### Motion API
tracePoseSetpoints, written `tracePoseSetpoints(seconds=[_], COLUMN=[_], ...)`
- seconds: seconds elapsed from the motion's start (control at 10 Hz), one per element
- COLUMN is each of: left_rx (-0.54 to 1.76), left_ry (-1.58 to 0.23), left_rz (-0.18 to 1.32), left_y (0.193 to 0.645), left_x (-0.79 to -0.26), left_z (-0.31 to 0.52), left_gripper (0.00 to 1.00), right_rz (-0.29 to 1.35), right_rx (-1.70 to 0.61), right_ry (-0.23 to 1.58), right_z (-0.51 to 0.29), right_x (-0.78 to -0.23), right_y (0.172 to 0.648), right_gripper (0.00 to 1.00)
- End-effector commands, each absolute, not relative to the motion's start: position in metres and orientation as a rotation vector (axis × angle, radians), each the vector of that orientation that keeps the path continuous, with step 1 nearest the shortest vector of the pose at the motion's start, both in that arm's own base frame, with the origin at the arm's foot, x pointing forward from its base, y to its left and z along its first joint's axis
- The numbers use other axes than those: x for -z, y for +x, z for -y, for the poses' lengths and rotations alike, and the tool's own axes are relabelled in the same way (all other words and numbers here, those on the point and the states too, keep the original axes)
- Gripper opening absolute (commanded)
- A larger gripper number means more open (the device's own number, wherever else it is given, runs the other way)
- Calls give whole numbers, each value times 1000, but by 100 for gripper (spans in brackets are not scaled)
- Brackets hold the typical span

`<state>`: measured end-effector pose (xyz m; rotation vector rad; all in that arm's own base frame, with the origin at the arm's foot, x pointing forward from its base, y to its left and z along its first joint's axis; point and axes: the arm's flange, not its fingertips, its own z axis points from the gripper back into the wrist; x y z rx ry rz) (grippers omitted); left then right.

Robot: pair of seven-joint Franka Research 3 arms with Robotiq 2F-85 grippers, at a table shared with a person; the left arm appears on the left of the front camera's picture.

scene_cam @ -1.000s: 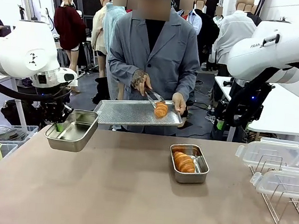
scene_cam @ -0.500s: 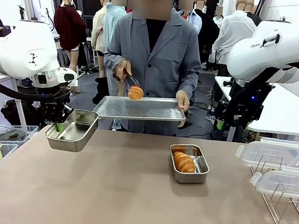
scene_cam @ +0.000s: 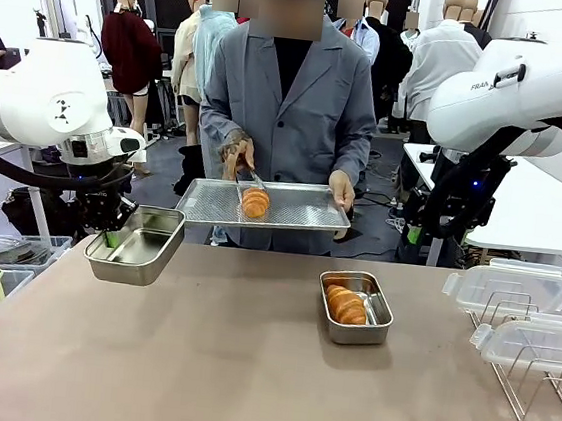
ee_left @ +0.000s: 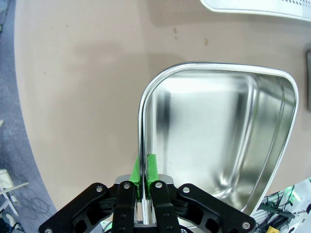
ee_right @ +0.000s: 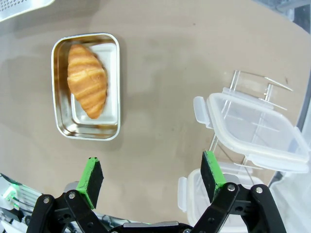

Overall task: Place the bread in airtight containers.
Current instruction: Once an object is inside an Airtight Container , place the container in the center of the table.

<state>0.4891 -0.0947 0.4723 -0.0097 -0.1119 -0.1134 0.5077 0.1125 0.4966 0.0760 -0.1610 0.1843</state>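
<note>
**Front view**
- Left claw [scene_cam: 109,239]: pads pressed together on side wall of empty pan [scene_cam: 146,247]; pan tilted, reaching from claw toward middle of table [scene_cam: 243,378].
- Filled pan [scene_cam: 376,321]: flat on table, well apart from left claw, on far side of empty pan; one croissant [scene_cam: 345,305] inside.
- Second croissant [scene_cam: 255,203]: beyond and above the clamped pan, pinched in tongs [scene_cam: 252,177] held by person's hand [scene_cam: 235,149], at perforated tray [scene_cam: 306,211]; contact with tray not determinable.
- Clear lids [scene_cam: 510,283]: on wire rack, farthest from left claw.

**Left wrist view**
- Left claw [ee_left: 144,170]: green pads together on pan rim, one inside, one outside.
- Empty pan [ee_left: 218,136]: directly ahead of fingertips, bare inside.

**Right wrist view**
- Right claw [ee_right: 151,167]: fingers spread wide, nothing between.
- Filled pan [ee_right: 111,124]: ahead, beyond picture-left finger; croissant [ee_right: 87,80] lying lengthwise inside.
- Clear lids [ee_right: 252,128]: ahead, beyond other finger, well apart from pan.
</note>
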Motion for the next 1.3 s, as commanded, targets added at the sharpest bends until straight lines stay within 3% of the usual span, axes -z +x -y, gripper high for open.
tracePoseSetpoints(seconds=[0.0,1.2], left_rx=[129,129], left_ry=[-8,-8], left_rz=[133,133], left_y=[490,490], left_x=[-474,-474], left_z=[93,93], left_gripper=[0,0], right_rz=[159,159], right_rx=[-178,-178], right_ry=[94,94], right_z=[-114,-114], right_x=[-496,-496], right_y=[507,507], right_gripper=[100,100])
